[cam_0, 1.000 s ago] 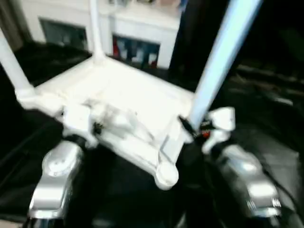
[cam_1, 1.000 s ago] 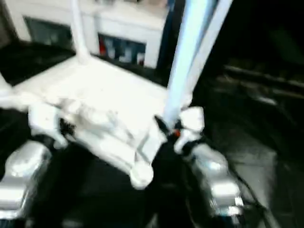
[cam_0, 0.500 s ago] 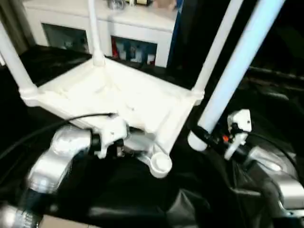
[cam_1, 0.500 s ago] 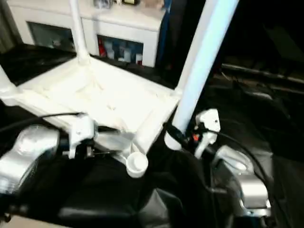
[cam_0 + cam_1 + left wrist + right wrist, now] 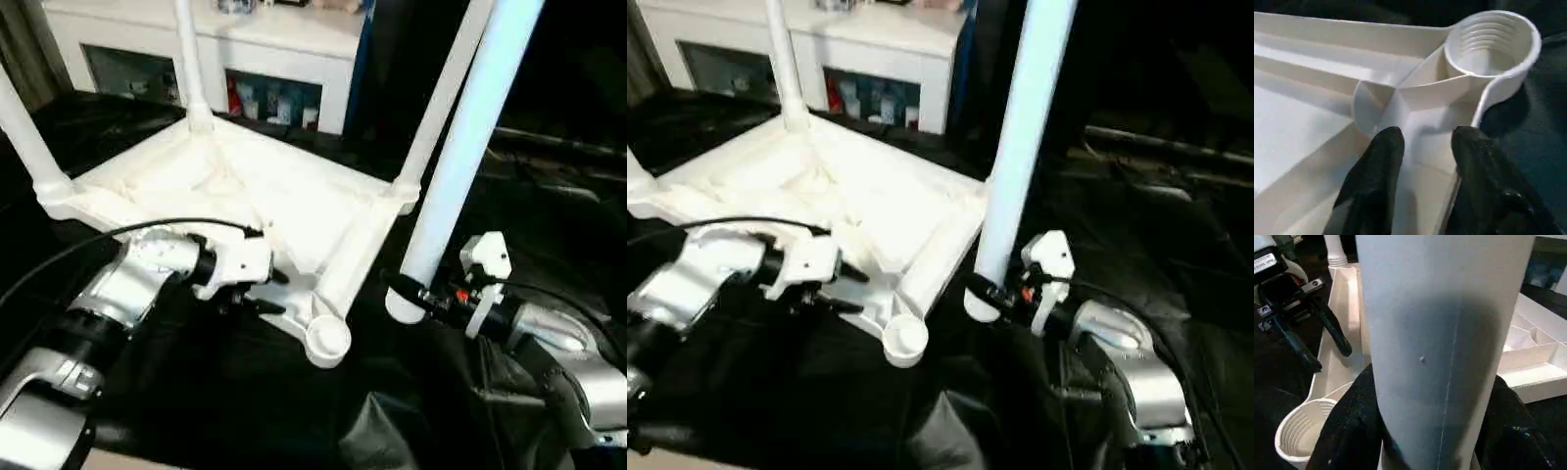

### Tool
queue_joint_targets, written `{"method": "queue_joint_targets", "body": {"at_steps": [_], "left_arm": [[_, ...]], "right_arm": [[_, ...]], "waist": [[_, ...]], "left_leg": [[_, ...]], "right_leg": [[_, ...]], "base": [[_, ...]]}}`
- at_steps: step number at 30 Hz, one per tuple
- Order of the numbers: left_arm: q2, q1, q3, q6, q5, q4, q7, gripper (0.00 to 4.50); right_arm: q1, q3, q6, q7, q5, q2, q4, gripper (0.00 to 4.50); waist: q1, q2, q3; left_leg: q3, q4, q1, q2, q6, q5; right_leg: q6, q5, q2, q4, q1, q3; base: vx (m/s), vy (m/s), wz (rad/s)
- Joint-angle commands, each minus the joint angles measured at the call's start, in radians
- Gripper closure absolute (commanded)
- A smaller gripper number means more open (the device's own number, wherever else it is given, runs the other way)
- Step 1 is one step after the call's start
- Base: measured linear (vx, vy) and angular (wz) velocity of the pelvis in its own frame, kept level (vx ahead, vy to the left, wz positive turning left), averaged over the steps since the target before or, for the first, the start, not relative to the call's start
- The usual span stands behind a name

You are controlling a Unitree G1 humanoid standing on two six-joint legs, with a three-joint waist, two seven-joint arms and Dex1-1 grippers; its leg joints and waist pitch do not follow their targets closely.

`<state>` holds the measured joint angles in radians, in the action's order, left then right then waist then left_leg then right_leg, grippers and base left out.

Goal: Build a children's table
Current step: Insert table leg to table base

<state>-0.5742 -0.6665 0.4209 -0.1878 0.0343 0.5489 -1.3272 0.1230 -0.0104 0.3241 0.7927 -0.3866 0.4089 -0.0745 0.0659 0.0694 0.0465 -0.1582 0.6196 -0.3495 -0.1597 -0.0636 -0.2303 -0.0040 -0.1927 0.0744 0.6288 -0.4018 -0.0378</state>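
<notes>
The tabletop [image 5: 245, 196] lies upside down on black cloth [image 5: 225, 401], ribbed underside up, with three legs [image 5: 191, 69] standing in its corner sockets. The near corner socket [image 5: 327, 340] is empty, its threaded ring showing.

The left arm [image 5: 108, 304] reaches in from 7 o'clock, forearm slanting up toward 2 o'clock, wrist turned so the left gripper [image 5: 272, 292] points sideways at the top's near rim. Its two fingers [image 5: 1376, 166] are parted and straddle the rim wall just beside the empty socket; I cannot tell if they press on it.

The right arm [image 5: 558, 362] comes from 5 o'clock, its right gripper [image 5: 411, 292] clamped around the lower end of the fourth leg [image 5: 460, 157]. That leg stands nearly upright, leaning toward 1 o'clock, its foot at 3 o'clock of the empty socket, apart from it.

A white cabinet [image 5: 245, 59] stands at 12 o'clock.
</notes>
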Motion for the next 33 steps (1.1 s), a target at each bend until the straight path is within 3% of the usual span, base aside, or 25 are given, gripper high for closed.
{"method": "queue_joint_targets", "body": {"at_steps": [1, 5, 6, 10, 18, 20, 26, 30, 32, 33], "left_arm": [[0.007, -0.012, 0.016, -0.008, 0.001, 0.029, -0.046, 2.74], [0.023, -0.034, -0.003, -0.013, -0.043, 0.051, -0.083, 2.99], [0.026, -0.043, -0.006, -0.025, -0.048, 0.060, -0.102, 3.10], [0.026, -0.050, -0.001, -0.042, -0.047, 0.071, -0.138, 3.42], [0.072, -0.090, 0.044, -0.195, 0.068, 0.223, -0.043, 4.13], [0.079, -0.097, 0.053, -0.207, 0.083, 0.245, -0.047, 4.25], [0.096, -0.124, 0.069, -0.255, 0.115, 0.320, -0.060, 4.47], [0.094, -0.125, 0.048, -0.155, 0.086, 0.307, -0.108, 4.49], [0.076, -0.107, 0.037, 0.002, 0.091, 0.259, -0.093, 4.49], [0.073, -0.105, 0.038, 0.015, 0.095, 0.256, -0.089, 4.49]], "right_arm": [[0.009, 0.002, -0.008, 0.007, 0.000, 0.019, -0.011, 2.57], [0.012, 0.006, -0.012, 0.008, -0.001, 0.024, -0.003, 2.57], [0.012, 0.006, -0.013, 0.010, 0.001, 0.024, -0.002, 2.57], [0.011, 0.003, -0.016, 0.012, 0.007, 0.022, -0.001, 2.57], [0.010, -0.014, -0.022, 0.016, 0.019, 0.026, -0.003, 2.57], [0.008, -0.016, -0.023, 0.017, 0.021, 0.028, -0.006, 2.57], [0.008, -0.015, -0.024, 0.021, 0.024, 0.033, -0.007, 2.57], [0.015, -0.006, -0.028, 0.013, 0.018, 0.029, -0.001, 2.57], [0.027, 0.001, -0.033, -0.004, 0.021, 0.017, 0.011, 2.57], [0.028, 0.001, -0.033, -0.006, 0.021, 0.016, 0.012, 2.57]], "waist": [[0.007, -0.021, -0.059], [0.013, -0.021, -0.056], [0.014, -0.025, -0.055], [0.022, -0.025, -0.052], [0.029, -0.032, -0.054], [0.028, -0.028, -0.053], [0.028, -0.031, -0.050], [0.028, -0.031, -0.050], [0.026, -0.029, -0.052], [0.024, -0.031, -0.050]], "left_leg": [[0.011, -0.082, 0.005, -0.059, 0.027, -0.091], [0.004, -0.085, 0.006, -0.065, 0.004, -0.136], [0.003, -0.087, 0.007, -0.067, -0.002, -0.149], [0.003, -0.090, 0.008, -0.070, -0.012, -0.163], [0.005, -0.089, 0.006, -0.070, -0.012, -0.140], [0.004, -0.089, 0.004, -0.068, -0.011, -0.145], [0.006, -0.093, 0.005, -0.070, -0.019, -0.181], [0.007, -0.094, 0.003, -0.071, -0.020, -0.177], [0.006, -0.092, 0.003, -0.072, -0.019, -0.157], [0.006, -0.093, 0.002, -0.072, -0.015, -0.152]], "right_leg": [[-0.273, -0.012, 0.072, -0.058, 0.054, 0.044], [-0.261, -0.096, 0.075, -0.064, 0.055, 0.043], [-0.258, -0.116, 0.075, -0.065, 0.053, 0.042], [-0.243, -0.148, 0.076, -0.068, 0.051, 0.042], [-0.228, -0.128, 0.078, -0.068, 0.054, 0.042], [-0.229, -0.129, 0.077, -0.069, 0.055, 0.042], [-0.214, -0.200, 0.080, -0.076, 0.052, 0.043], [-0.210, -0.230, 0.083, -0.078, 0.052, 0.043], [-0.220, -0.199, 0.083, -0.073, 0.053, 0.043], [-0.229, -0.191, 0.083, -0.073, 0.052, 0.043]], "base": [[0.000, 0.000, 0.00], [0.000, 0.000, 0.00], [0.000, 0.000, 0.00], [0.000, 0.000, 0.00], [0.000, 0.000, 0.00], [0.000, 0.000, 0.00], [0.000, 0.000, 0.00], [0.000, 0.000, 0.00], [0.000, 0.000, 0.00], [0.000, 0.000, 0.00]]}}
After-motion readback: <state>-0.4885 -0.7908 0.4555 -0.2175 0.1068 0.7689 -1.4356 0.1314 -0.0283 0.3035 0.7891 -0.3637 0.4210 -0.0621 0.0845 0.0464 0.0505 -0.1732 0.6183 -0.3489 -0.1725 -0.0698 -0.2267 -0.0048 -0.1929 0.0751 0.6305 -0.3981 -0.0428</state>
